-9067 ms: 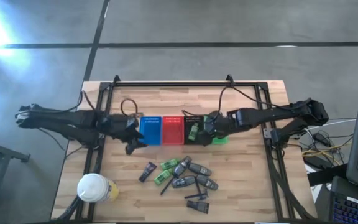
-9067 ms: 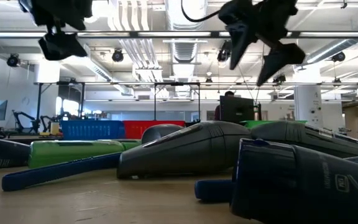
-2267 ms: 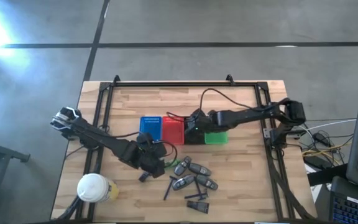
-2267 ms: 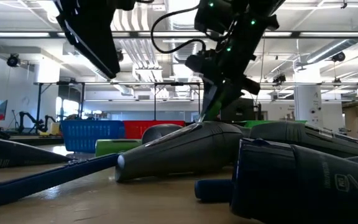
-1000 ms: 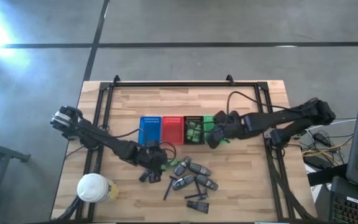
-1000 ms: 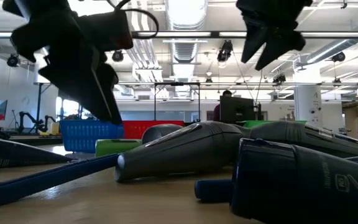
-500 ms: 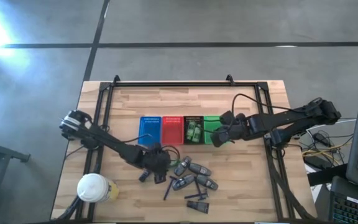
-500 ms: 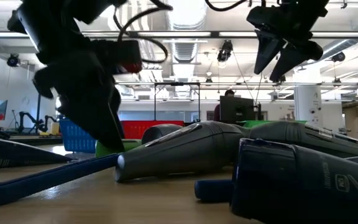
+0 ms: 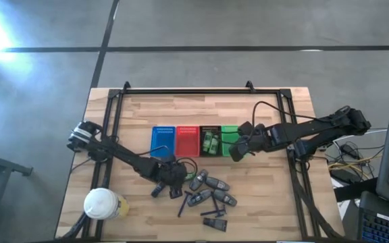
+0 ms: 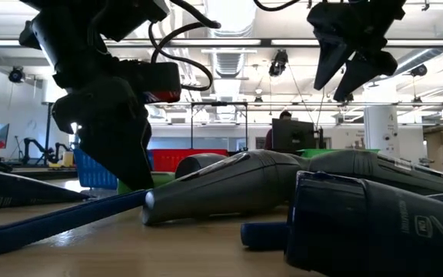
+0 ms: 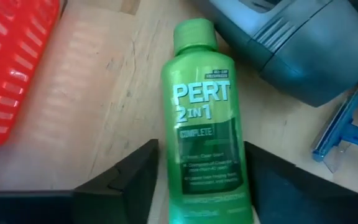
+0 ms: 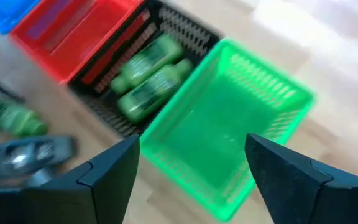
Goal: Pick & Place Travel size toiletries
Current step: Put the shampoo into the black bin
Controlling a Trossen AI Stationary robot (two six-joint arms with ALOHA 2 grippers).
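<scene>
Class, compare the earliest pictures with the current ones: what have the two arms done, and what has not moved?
The left gripper came from beside the blue basket down to the pile, open astride a green bottle. The right gripper put its bottle into the black basket, now holding two, and pulled back open over the green basket. Baskets and white-lidded container stayed.

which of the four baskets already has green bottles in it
The black basket, between the red basket and the green basket: two green bottles lie inside it. The green one looks empty.

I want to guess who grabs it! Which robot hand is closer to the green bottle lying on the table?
Left. The left gripper straddles the green bottle; the right gripper hangs far off, over the green basket.
</scene>
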